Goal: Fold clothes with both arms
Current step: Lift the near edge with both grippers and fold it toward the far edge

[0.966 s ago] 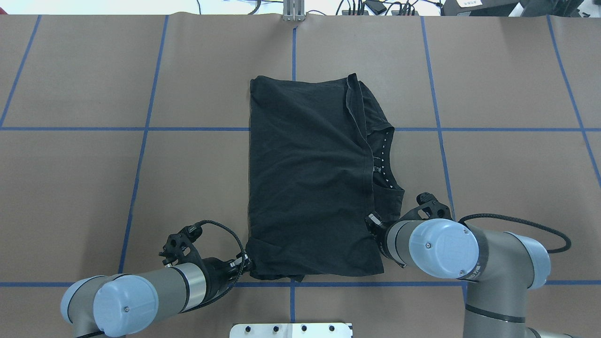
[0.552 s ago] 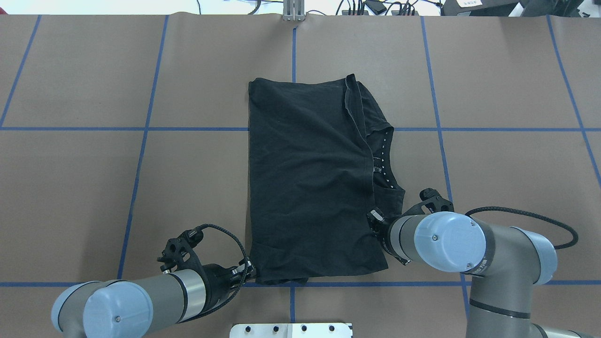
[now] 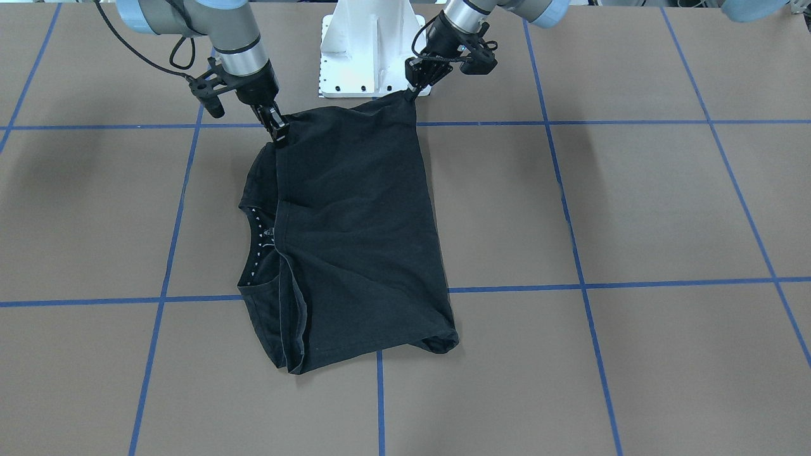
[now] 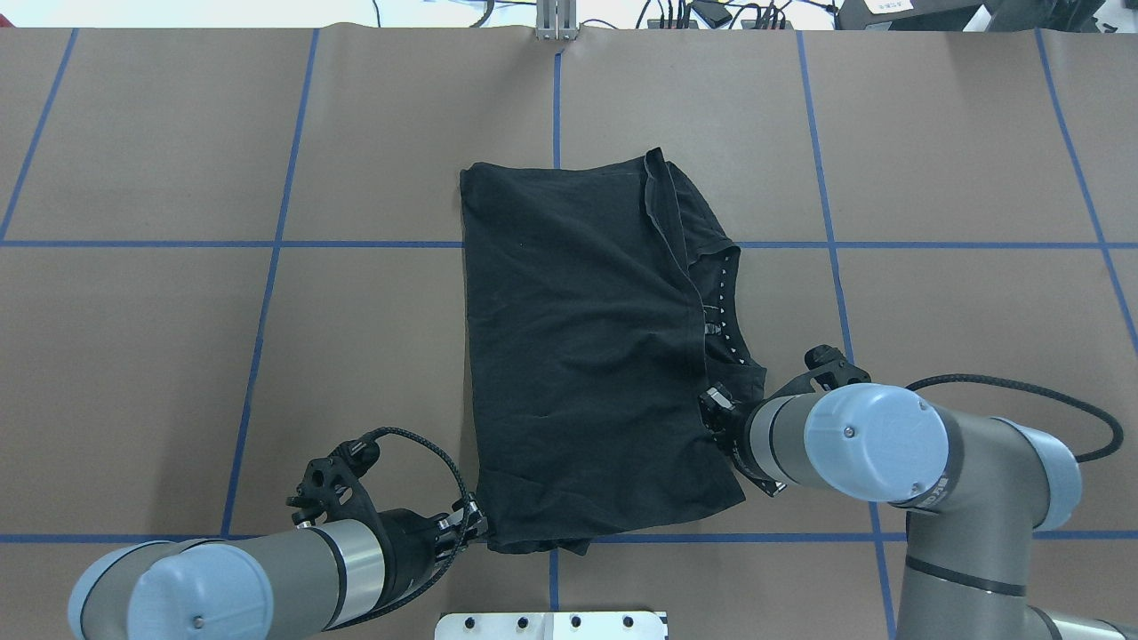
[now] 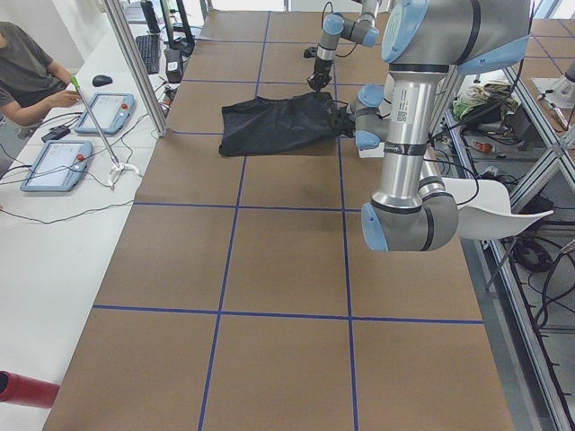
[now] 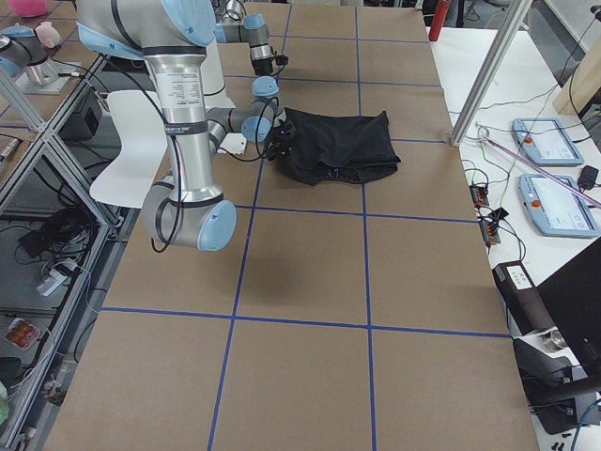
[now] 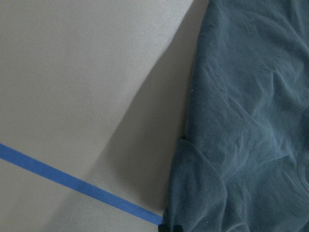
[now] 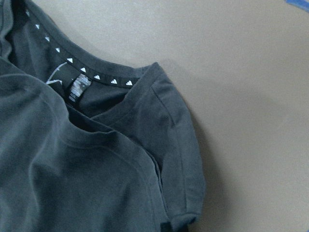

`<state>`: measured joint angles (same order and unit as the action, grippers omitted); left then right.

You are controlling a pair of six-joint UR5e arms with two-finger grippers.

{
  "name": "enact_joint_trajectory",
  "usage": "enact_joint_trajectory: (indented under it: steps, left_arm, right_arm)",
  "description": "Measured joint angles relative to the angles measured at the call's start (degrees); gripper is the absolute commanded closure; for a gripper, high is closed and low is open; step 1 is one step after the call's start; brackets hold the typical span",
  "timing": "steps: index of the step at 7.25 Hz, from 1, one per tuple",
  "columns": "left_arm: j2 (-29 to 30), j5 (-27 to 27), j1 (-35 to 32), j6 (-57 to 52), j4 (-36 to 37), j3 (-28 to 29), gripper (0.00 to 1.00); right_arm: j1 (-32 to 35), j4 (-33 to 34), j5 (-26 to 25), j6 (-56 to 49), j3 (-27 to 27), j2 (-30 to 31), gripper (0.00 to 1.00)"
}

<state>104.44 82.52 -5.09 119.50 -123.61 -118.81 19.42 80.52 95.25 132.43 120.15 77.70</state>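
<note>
T-shirt (image 4: 578, 356), black, is seen folded near the middle of the tabletop (image 4: 178, 356), in the half that is closer to the robot. One layer of cloth is laid over the body. On the robot's right side the neckband (image 4: 725, 302) is left uncovered, with its row of small white marks. In the right wrist view a small label (image 8: 77, 87) is seen just under this band, and a short sleeve is spread flat on the brown surface beside it. The far edge of the shirt is laid flat, with some soft wrinkles across the top layer.

The edge nearest to the robot is held at its two corners. The left pincer (image 3: 409, 93) is closed on the corner at the robot's left, and the cloth is drawn up there into a small peak. The right pincer (image 3: 280, 135) is closed on the other corner, close to the neckband, and its fingers are pressed together on the fabric. Both arms are reached low over the tabletop from the robot's side.

The tabletop is divided into large squares by blue lines (image 4: 267, 244). A white pedestal (image 3: 367, 50) is bolted just behind the held edge. In the left side view a person (image 5: 27, 72) is seated at a white side table, well apart from the shirt.
</note>
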Motion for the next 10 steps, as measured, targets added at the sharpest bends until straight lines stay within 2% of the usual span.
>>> enact_joint_trajectory:
  steps: [3,5,8,10]
  left_arm:
    - [-0.08,3.34,-0.53,1.85,4.78,-10.04,1.00]
    - [0.43,4.04,-2.11,4.64,6.49,-13.46,1.00]
    - [2.64,4.30,-7.79,4.60,8.43,-12.29,1.00]
    - [6.36,8.14,-14.02,2.79,9.94,-8.15,1.00]
  right_arm:
    - [6.15,4.69,8.19,-1.13,6.09,-0.03,1.00]
    - [11.44,6.35,14.49,-2.43,8.31,-0.18,1.00]
    - [15.93,6.93,19.19,-4.35,7.88,-1.36,1.00]
    - [18.74,9.43,20.34,-7.71,3.00,-7.31,1.00]
